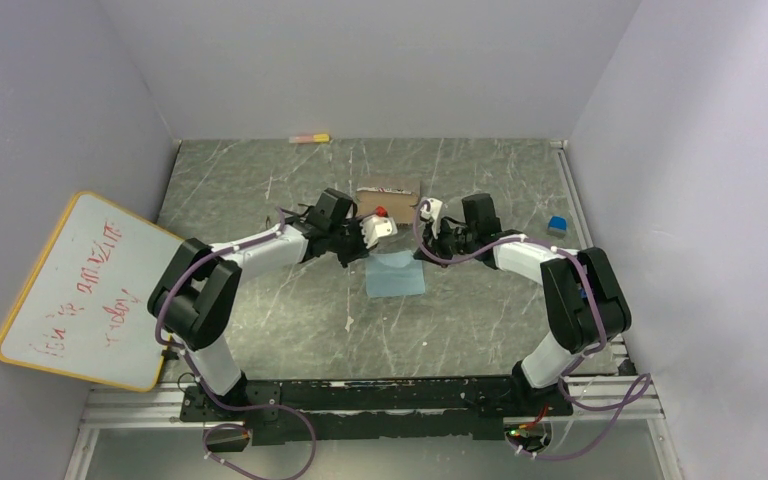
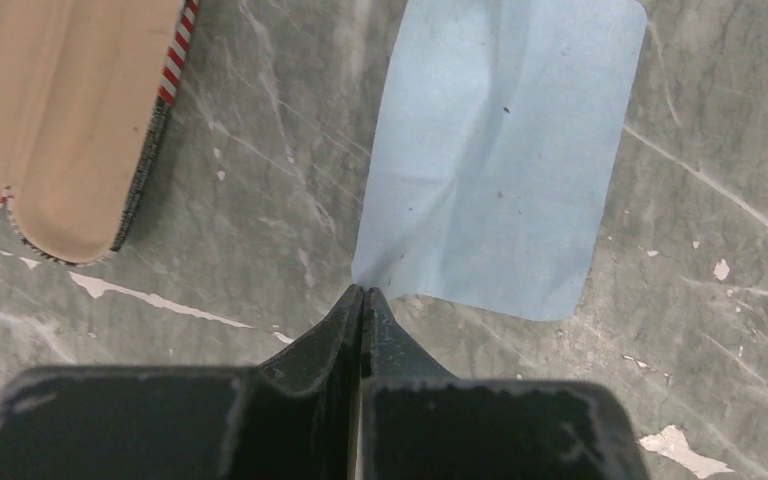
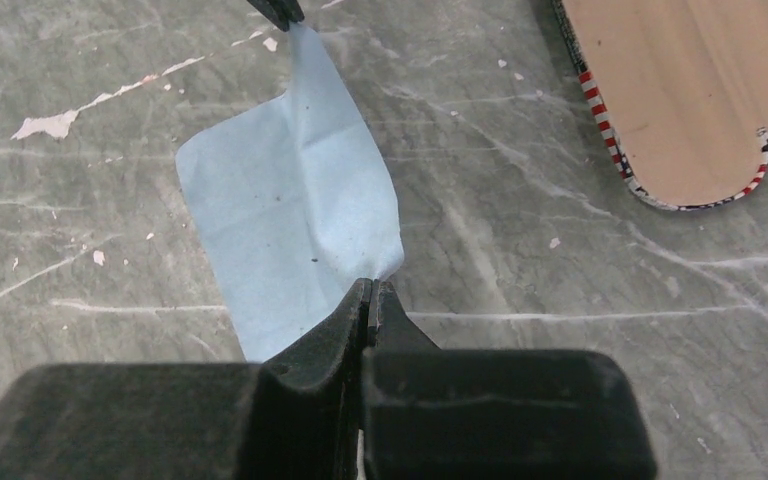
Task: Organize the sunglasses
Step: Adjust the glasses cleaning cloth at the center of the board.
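Note:
No sunglasses show in any view. A light-blue cloth (image 1: 396, 273) lies mid-table, and each gripper pinches one of its corners. My left gripper (image 2: 363, 292) is shut on a far corner of the cloth (image 2: 500, 150), which creases toward the tips. My right gripper (image 3: 371, 285) is shut on another corner of the cloth (image 3: 290, 200), and that corner is pulled up a little. The left gripper's fingertips (image 3: 278, 10) show at the top of the right wrist view, holding the opposite corner. From above, the left gripper (image 1: 370, 254) and right gripper (image 1: 422, 254) flank the cloth's far edge.
A brown case (image 1: 388, 190) with red-and-white striped trim lies just beyond the cloth, seen as the case (image 2: 60, 110) and the case (image 3: 680, 90). A small blue block (image 1: 557, 225) sits at right. A whiteboard (image 1: 80, 290) leans at left. A pink-yellow item (image 1: 310, 138) lies by the back wall.

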You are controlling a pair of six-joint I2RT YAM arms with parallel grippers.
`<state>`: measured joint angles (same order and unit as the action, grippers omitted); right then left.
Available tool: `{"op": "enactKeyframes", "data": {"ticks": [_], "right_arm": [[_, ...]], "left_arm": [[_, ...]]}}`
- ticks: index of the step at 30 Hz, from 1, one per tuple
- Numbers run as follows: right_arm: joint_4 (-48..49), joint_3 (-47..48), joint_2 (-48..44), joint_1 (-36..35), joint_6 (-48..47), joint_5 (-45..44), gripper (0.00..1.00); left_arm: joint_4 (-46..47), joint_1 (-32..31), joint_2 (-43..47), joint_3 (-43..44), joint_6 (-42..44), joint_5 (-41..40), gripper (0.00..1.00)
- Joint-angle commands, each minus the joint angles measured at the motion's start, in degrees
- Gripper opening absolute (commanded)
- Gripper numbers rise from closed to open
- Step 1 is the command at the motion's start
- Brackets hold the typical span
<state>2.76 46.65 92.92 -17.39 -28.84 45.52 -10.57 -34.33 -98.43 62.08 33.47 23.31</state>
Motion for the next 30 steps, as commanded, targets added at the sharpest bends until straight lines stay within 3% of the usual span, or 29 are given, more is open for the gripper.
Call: {"op": "enactKeyframes", "data": {"ticks": [1, 30], "right_arm": [[-2.58, 2.29, 0.39, -0.15, -3.51, 2.49, 0.00], [-10.07, 4.01, 1.90, -0.13, -8.29, 3.65, 0.00]], "left_arm": [[1.00, -0.30, 0.74, -1.30, 0.73, 2.14, 0.05], [-4.77, -0.29, -0.52, -1.16, 4.63, 10.48, 0.05]]}}
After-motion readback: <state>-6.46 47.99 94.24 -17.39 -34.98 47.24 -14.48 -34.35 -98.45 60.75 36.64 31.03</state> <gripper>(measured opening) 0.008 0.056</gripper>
